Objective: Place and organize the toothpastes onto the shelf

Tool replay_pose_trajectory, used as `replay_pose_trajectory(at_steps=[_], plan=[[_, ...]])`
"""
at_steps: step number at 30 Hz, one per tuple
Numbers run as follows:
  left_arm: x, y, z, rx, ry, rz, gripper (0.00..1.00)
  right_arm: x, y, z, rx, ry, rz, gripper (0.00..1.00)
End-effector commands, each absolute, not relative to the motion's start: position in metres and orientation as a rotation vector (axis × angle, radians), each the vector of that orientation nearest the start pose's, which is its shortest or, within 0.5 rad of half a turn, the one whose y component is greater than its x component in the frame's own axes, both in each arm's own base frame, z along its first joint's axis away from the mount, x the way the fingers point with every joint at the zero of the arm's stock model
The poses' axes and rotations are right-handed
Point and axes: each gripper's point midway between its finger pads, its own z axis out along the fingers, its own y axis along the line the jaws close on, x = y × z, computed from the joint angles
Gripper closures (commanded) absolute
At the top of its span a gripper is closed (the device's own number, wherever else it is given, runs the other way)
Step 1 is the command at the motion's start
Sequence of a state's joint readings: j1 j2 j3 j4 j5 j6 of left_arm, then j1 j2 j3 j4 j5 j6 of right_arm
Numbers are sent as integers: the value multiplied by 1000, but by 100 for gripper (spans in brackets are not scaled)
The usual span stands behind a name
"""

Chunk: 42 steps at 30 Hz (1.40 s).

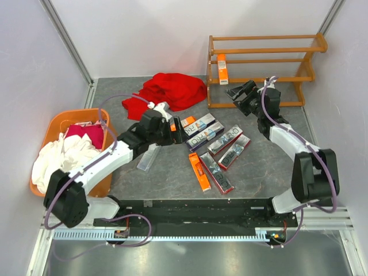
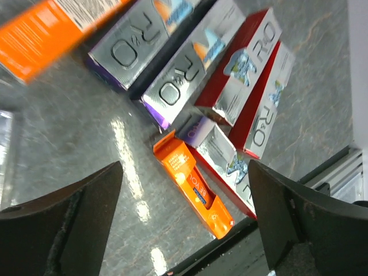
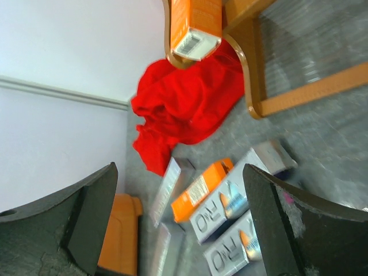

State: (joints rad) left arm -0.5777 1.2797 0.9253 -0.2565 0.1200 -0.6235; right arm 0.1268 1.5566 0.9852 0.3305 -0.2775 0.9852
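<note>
Left gripper (image 2: 184, 184): jaws wide apart, nothing held, hovering over the toothpastes (image 2: 190, 86) on the table (image 2: 69, 132). Short orange box (image 2: 194, 192) sits between the jaws, lettered boxes beyond the tips. Right gripper (image 3: 179, 172): jaws apart, empty. Shelf (image 3: 299, 95) ahead of its tips, shelved box (image 3: 198, 23) on it. Judgement: pinch one box across its narrow sides, since neighbours touch and two could be caught. Left wrist view blurred at top, boxes there cut off. Most shelf tiers out of frame at the right wrist
</note>
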Motion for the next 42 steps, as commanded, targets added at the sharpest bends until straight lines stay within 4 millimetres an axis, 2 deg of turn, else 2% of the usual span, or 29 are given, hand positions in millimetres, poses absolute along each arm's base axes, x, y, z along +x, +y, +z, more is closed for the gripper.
replay_pose_trajectory(at_steps=[1,7,9,13,15,20,27,30,33,36,42], plan=[[279,-262,143,-25,2385,-799,7,430,125,216,516,1874,877,2],[256,-290,105,-27,2516,-914,15,387,119,191,461,1962,812,2],[249,-299,93,-23,2550,-963,17,375,117,176,460,1999,796,2],[240,-312,78,11,2598,-996,20,357,115,152,452,2064,771,2],[235,-321,76,38,2608,-1023,23,349,115,142,459,2085,775,2],[225,-335,58,79,2663,-1023,30,341,115,133,472,2103,780,2],[218,-339,38,105,2713,-993,50,338,118,134,462,2111,795,2],[218,-339,35,106,2717,-989,60,337,119,136,448,2112,803,2],[220,-342,40,110,2701,-1008,64,334,118,136,438,2119,783,2],[222,-345,48,115,2678,-1030,73,332,118,138,426,2124,775,2],[231,-349,85,108,2568,-1106,89,327,120,146,398,2120,778,2]])
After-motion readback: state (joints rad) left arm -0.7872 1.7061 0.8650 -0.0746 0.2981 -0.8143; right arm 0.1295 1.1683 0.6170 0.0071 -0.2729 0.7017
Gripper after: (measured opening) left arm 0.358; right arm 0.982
